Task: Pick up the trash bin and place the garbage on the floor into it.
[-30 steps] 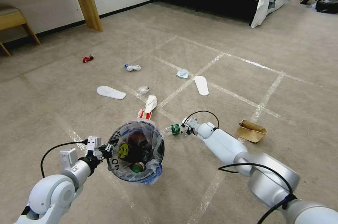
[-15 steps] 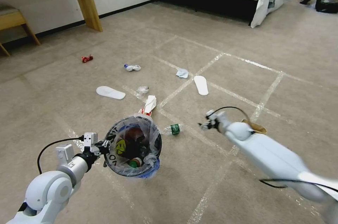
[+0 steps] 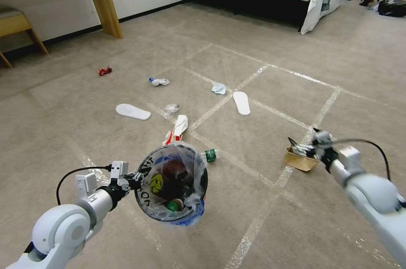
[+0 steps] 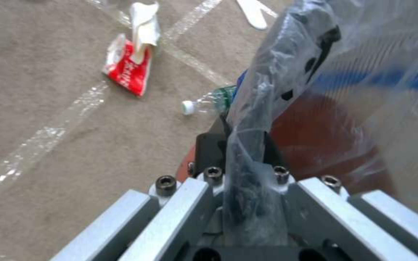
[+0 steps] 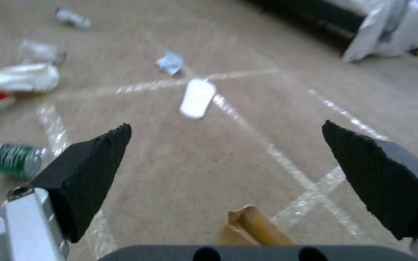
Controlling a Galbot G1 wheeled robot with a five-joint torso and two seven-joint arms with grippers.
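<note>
The left pincer (image 3: 134, 177) is clenched on the rim of the small round trash bin (image 3: 172, 186), red-bodied and lined with a clear-and-blue plastic bag bearing a yellow smiley mark, and holds it above the carpeted floor (image 3: 84, 129). The left wrist view shows the bag and rim pinched between the fingers.

The right pincer (image 3: 305, 147) is released, jaws wide apart, with nothing between the black pads (image 5: 90, 170). It is held high, short of the tan crumpled paper bowl (image 3: 301, 160), which lies on the floor beside a strip of clear tape. In the right wrist view the bowl (image 5: 252, 226) sits at the bottom edge, between the two pads.

The right arm is the nearer to the bowl; the bin lies well apart, toward the robot's left. A clear plastic bottle with a green label (image 3: 209, 155) lies on the floor just beside the bin.

The bowl appears to be the next item for collection: a descent, then a transfer leftward to the bin.
</note>
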